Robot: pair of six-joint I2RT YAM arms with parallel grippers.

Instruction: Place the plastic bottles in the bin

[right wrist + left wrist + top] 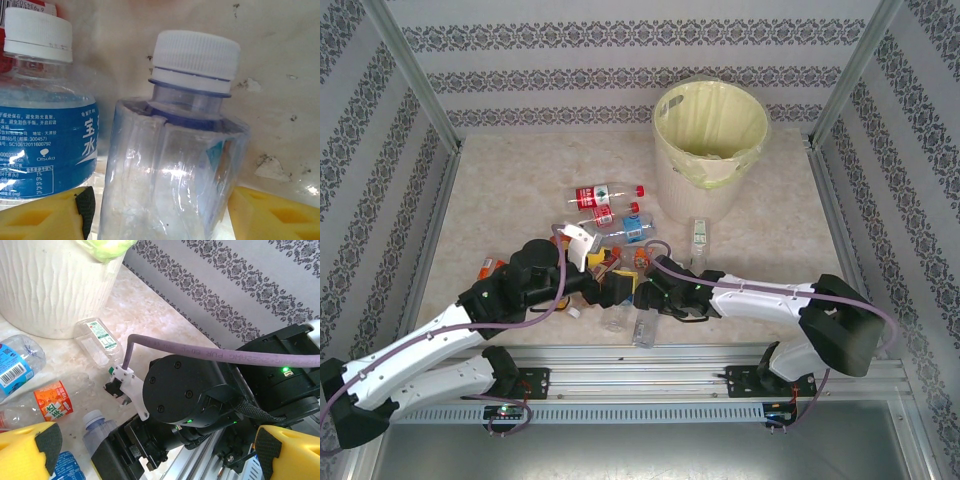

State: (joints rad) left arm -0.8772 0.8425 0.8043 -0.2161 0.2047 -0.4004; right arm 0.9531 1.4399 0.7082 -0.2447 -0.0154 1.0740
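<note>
Patterned grey wallpaper closes in a pale marbled table [500, 190], with the bin [710, 140] standing at the far side, right of centre. Most of the plastic bottles lie loose in a cluster at mid-table, between the bin and the two arms. These include a red-labelled bottle [605, 195], a blue-labelled bottle [635, 232] and a green-labelled bottle [700, 235] just in front of the bin.

The right gripper [160, 215] has its yellow fingers [45, 217] on either side of a clear white-capped bottle [175, 165]. The bottle's long axis runs straight away from the wrist, cap at the far end, so the jaws cross its body side to side. Both pads sit very near the plastic, but I cannot tell whether they are clamped or just short of it. An Otsuka bottle [45, 140] with a blue label lies just beside it on the left.

The left gripper [157, 445] is spread wide and holds nothing. It hangs over the right arm's wrist [185, 400], with an orange-labelled bottle [50, 402] near its left finger.

The step in hand looks like the grasp of the clear bottle. The bin lies beyond and to the right of that bottle, on the right arm's side, so the carry would be a lift up and away over the cluster.
</note>
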